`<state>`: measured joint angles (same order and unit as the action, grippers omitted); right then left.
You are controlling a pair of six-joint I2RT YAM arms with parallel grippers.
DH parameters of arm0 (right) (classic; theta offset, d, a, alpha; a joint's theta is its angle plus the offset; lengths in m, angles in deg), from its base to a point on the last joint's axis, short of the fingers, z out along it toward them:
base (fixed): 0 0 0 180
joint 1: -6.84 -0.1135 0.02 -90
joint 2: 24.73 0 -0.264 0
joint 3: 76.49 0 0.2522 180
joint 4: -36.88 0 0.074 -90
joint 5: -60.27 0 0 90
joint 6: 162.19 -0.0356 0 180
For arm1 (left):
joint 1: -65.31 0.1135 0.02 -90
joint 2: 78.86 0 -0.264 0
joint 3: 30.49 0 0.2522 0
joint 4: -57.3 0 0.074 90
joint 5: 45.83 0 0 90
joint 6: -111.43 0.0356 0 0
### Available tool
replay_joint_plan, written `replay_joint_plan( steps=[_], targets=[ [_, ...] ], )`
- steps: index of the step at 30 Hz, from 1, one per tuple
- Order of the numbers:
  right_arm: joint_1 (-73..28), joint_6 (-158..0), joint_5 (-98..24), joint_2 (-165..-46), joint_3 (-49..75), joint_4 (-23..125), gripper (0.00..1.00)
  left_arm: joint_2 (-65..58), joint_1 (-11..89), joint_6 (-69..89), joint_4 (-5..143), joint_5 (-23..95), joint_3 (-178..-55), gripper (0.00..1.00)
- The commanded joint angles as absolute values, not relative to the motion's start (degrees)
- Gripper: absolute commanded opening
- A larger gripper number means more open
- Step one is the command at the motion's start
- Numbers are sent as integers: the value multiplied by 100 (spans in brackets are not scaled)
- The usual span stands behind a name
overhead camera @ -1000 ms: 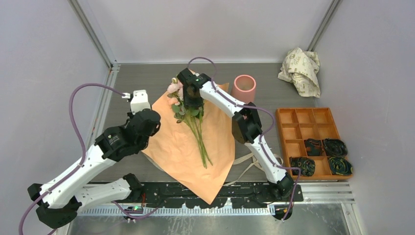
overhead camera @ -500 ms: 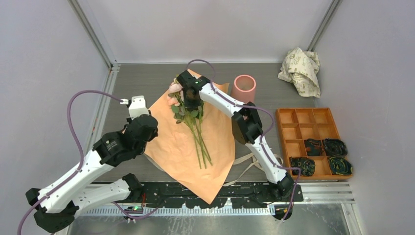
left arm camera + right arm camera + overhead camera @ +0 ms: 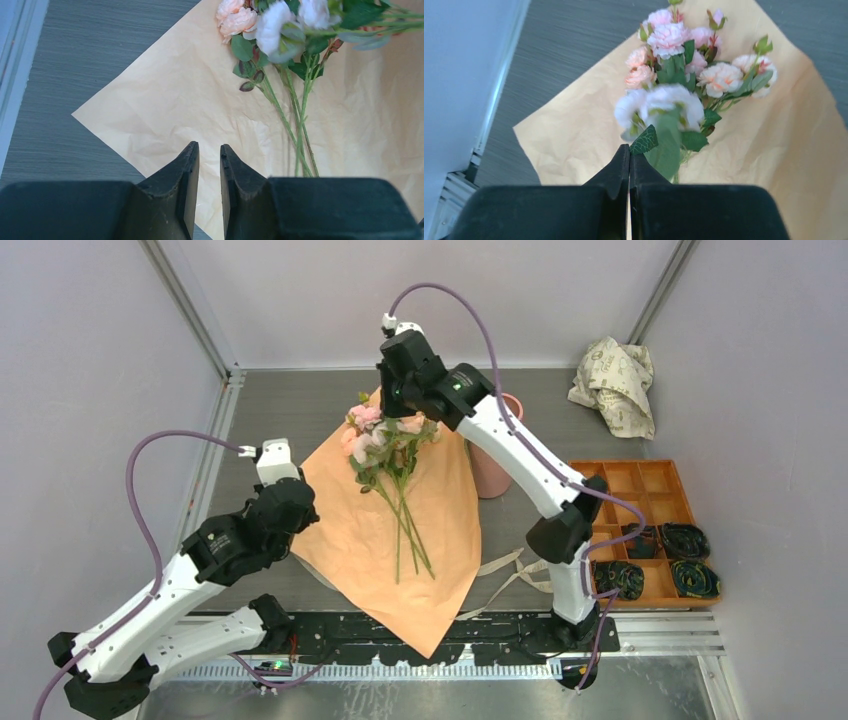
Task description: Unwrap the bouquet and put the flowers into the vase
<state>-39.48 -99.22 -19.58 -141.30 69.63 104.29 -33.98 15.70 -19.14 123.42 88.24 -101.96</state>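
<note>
The bouquet lies unwrapped: its orange wrapping paper [image 3: 440, 540] is spread flat on the table. My right gripper [image 3: 400, 412] [image 3: 629, 150] is shut on a leaf of a white-flowered stem, above the pink and peach blooms. Only that stem hangs raised while the other flowers lie on the paper. The pink vase [image 3: 488, 478] stands behind the right forearm, mostly hidden. My left gripper [image 3: 297, 512] [image 3: 209, 147] hovers over the paper's left corner, jaws narrowly open with nothing between them.
Beige ribbon [image 3: 505, 570] lies by the paper's right edge. An orange compartment tray [image 3: 625, 500] with dark coiled items [image 3: 660, 540] sits at the right. Crumpled cream printed paper [image 3: 615, 380] is at the back right corner.
The right gripper closed on a leaf of a white-flowered stem and rose, lifting only that stem off the paper. The left arm drew back slightly toward the near left.
</note>
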Motion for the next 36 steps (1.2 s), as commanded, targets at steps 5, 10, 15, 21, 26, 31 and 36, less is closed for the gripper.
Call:
replay_joint_plan(
  steps=[5,10,15,21,26,31,36],
  targets=[
    [-4039,-9539,-1880,-13514,7051,10947,1,-3457,1574,-2005,12170,8708,-10183,23],
    [-4272,-9911,-1876,-12757,5097,10746,1,-3508,1573,-2018,12062,8663,-10057,23],
    [-4437,-10380,-2122,-12090,3319,10572,3,-3398,1574,-1988,11952,8498,-9965,23],
    [-4730,-10369,-1929,-11974,2468,10662,51,-3262,1574,-1988,11721,8310,-9828,23],
    [-4755,-10195,-1686,-12275,2296,10569,66,-3144,1574,-1996,11714,8205,-9836,21],
    [-4751,-9961,-1422,-12788,2298,10312,68,-3229,1574,-2018,11786,8260,-9792,21],
    [-4599,-9551,-1299,-13519,2673,10189,70,-3280,1574,-2023,11777,8292,-9728,22]
  ],
)
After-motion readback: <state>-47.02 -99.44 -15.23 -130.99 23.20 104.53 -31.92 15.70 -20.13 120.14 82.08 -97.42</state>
